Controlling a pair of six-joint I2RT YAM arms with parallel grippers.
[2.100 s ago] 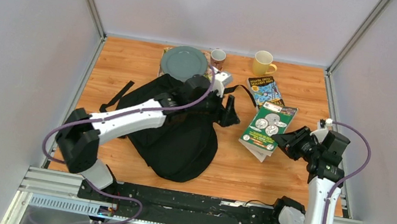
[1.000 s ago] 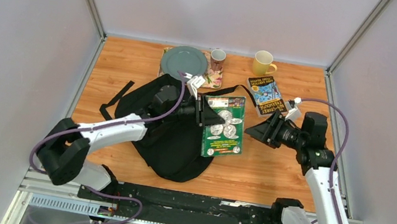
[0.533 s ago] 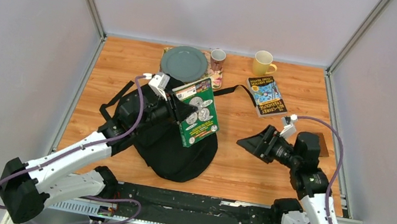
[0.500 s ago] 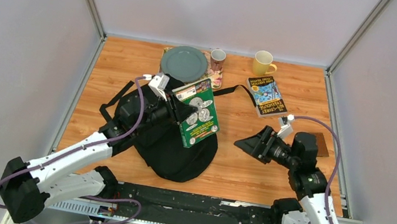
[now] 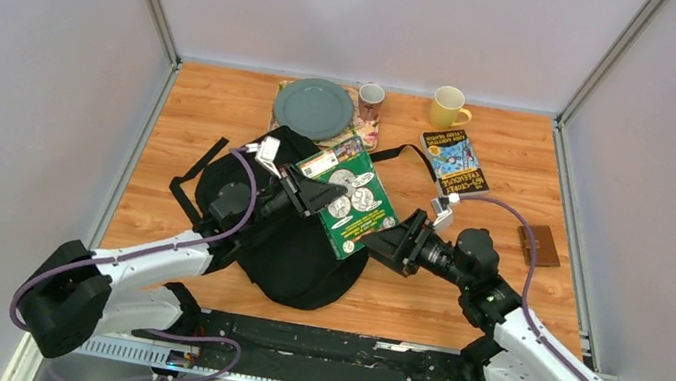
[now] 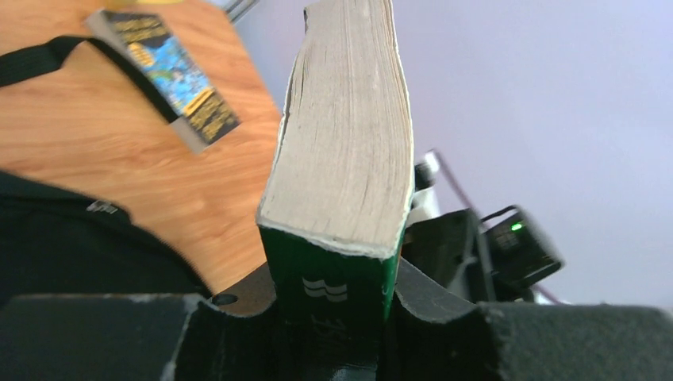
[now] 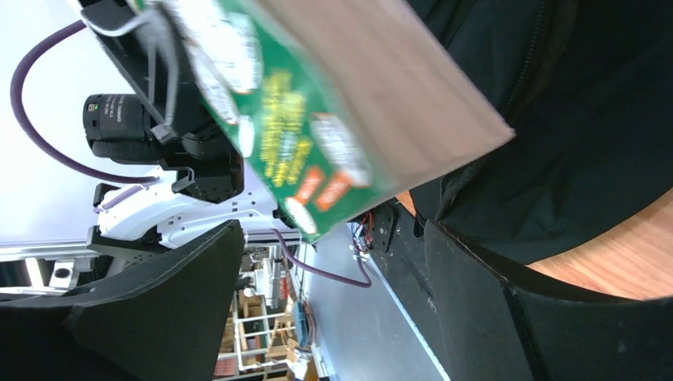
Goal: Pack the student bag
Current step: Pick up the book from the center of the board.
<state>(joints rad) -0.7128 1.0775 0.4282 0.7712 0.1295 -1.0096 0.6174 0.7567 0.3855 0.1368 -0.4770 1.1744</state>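
Wooden tabletop (image 5: 214, 111) lay in the middle of the view. Left of centre we saw the student bag (image 5: 299, 256) lying flat. Over its upper part our left gripper (image 5: 305, 194) was clamped on a tilted green book (image 5: 352, 203). Just right, our right gripper (image 5: 383, 240) gaped wide at the book's lower edge.

A large black soft fabric bag (image 5: 302, 266) lies slumped flat on the wooden bench (image 5: 196, 99), left of centre, with its rounded end toward the near edge. One long black strap (image 5: 196, 164) trails out on its left. Another runs from its far end off to the right. Its cloth is creased and matte.
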